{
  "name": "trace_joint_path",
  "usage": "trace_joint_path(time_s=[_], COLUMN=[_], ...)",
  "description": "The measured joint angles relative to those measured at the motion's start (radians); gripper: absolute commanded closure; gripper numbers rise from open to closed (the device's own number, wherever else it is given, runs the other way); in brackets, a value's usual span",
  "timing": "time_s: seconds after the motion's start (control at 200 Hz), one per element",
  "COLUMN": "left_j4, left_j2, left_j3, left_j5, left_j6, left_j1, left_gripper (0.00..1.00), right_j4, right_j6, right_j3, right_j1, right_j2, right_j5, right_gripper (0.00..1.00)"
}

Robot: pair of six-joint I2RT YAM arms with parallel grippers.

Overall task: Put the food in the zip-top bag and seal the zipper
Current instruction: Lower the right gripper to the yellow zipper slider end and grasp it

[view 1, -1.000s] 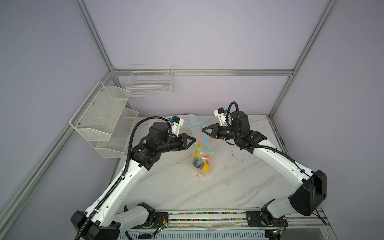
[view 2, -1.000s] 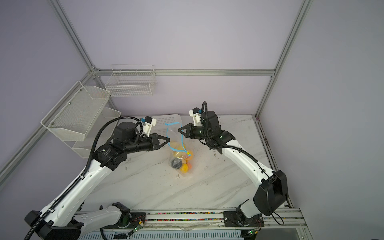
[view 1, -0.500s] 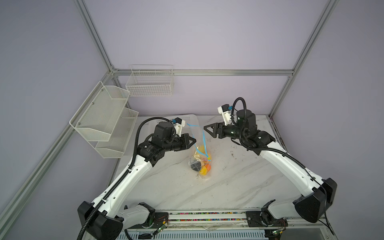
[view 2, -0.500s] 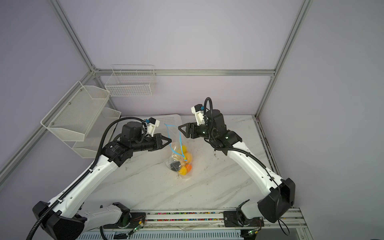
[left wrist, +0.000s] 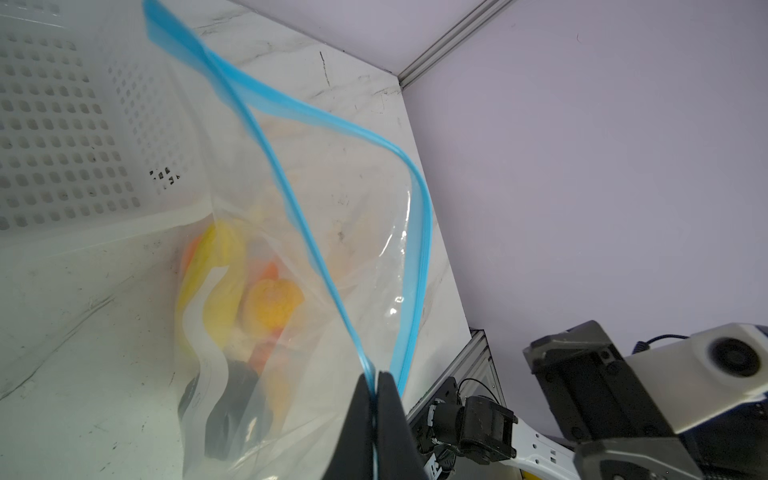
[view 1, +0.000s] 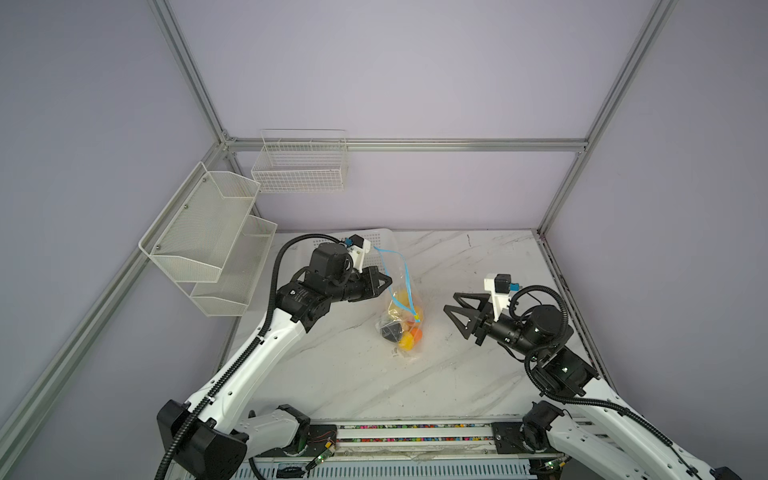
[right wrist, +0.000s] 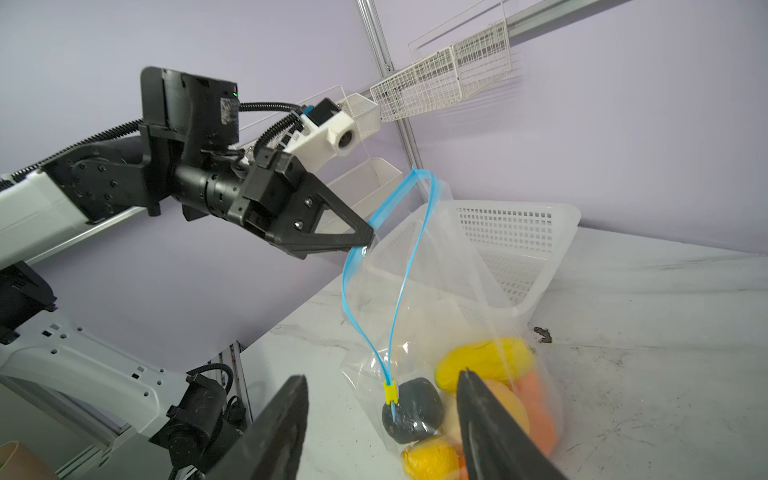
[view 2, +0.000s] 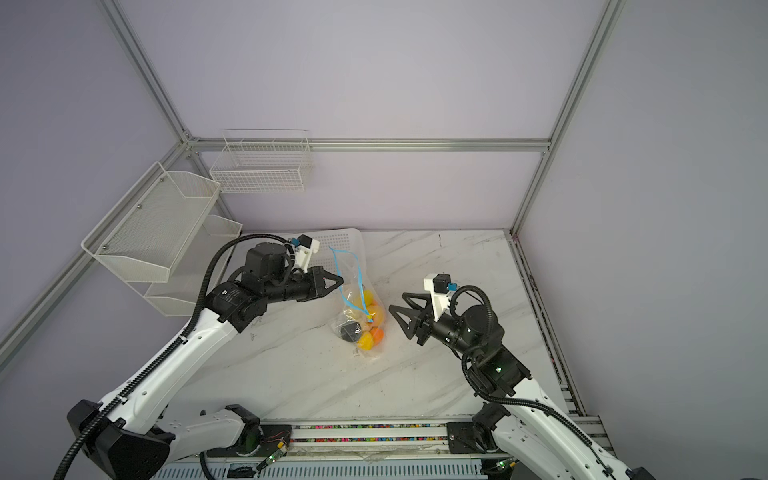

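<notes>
Food [right wrist: 484, 365] lies heaped in the bottom of the zip-top bag [right wrist: 453, 286], which sags onto the marble table [view 1: 353, 374] just in front of the white perforated basket [right wrist: 519, 232]. The left gripper [view 1: 389, 281] is clamped on the zipper [left wrist: 424, 257] high on the mouth. It holds that edge up, so the bag hangs from it and the contents cannot spill. The blue strips gape apart in a loop, so the seal is not yet made. The yellow slider tab [right wrist: 390, 392] sits at the low end of the strip, against the dark grey piece. The right gripper [view 1: 450, 302] hovers just beside the bag, jaws spread and empty, aimed toward that tab, probably to catch it and draw it along the strip. Bare table lies open on its side and toward the front; the basket crowds only the rear.
</notes>
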Motion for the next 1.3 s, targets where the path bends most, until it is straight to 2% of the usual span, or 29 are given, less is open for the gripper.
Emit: trace_joint_path(time_s=[0.095, 0.305, 0.485, 0.74, 1.0, 1.3], left_j4=[0.0, 0.001, 0.001, 0.001, 0.001, 0.0], left_j2=[0.0, 0.0, 0.0, 0.0, 0.0, -0.004], left_j3=[0.0, 0.0, 0.0, 0.0, 0.0, 0.0], left_j5=[-0.003, -0.01, -0.013, -0.014, -0.014, -0.018], left_j6=[-0.004, -0.016, -0.016, -0.016, -0.016, -0.015], left_j1=[0.0, 0.0, 0.0, 0.0, 0.0, 0.0], left_gripper=[1.0, 1.0, 1.0, 1.0, 1.0, 1.0], right_j4=[0.093, 0.298, 0.406, 0.538, 0.617, 0.63], right_j6=[0.01, 0.003, -0.022, -0.047, -0.042, -0.047], right_j3=[-0.064, -0.109, -0.113, -0.116, -0.116, -0.105], right_j1=[0.048, 0.205, 0.231, 0.236, 0.246, 0.251], right_j2=[0.045, 0.197, 0.312, 0.42, 0.493, 0.502], right_j5=[0.032, 0.117, 0.175, 0.211, 0.21, 0.213], right_gripper=[0.41, 0.31, 0.31, 0.52, 0.63, 0.77])
